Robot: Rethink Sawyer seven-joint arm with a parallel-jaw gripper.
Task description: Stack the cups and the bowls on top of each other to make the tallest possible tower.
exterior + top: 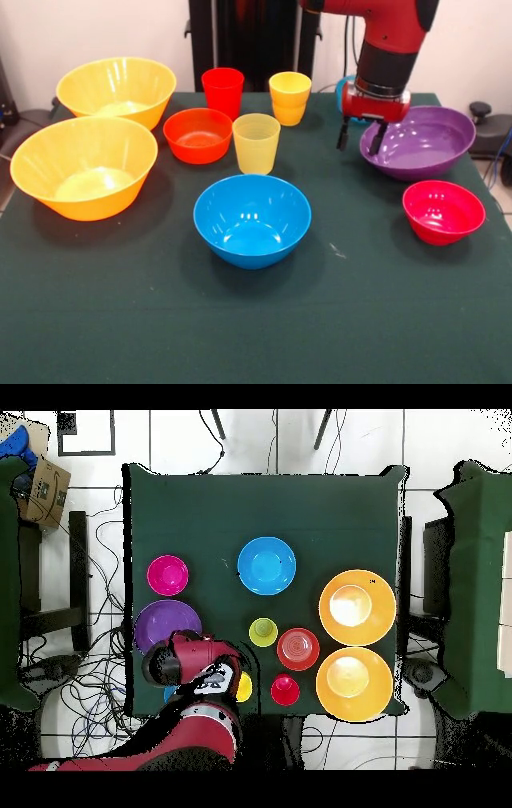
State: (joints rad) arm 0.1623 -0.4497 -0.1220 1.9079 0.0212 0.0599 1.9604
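Watching: I read this from the front view, nearest things first; no tower stands yet, every piece sits alone on the table (256, 336).
Near row: blue bowl (252, 220) at centre front, pink-red bowl (443, 211) to its right, one big yellow bowl (84, 178) at left; all upright and well apart, so each can be lifted without nudging another.
Middle: pale cup (256, 143) just beside the orange-red bowl (198, 135); purple bowl (417, 142) at right.
Gripper: the gripper (360, 138) hangs at the purple bowl's left rim, fingers parted and empty, one finger (376, 138) over the rim and the other outside it, which I judge is a line-up to pinch the wall.
Far row: second yellow bowl (117, 90), red cup (222, 92), one orange-yellow cup; something light blue (346, 86) shows behind the arm, too hidden to name.
Judgement: purple is wide, so I'd take it as an early layer.
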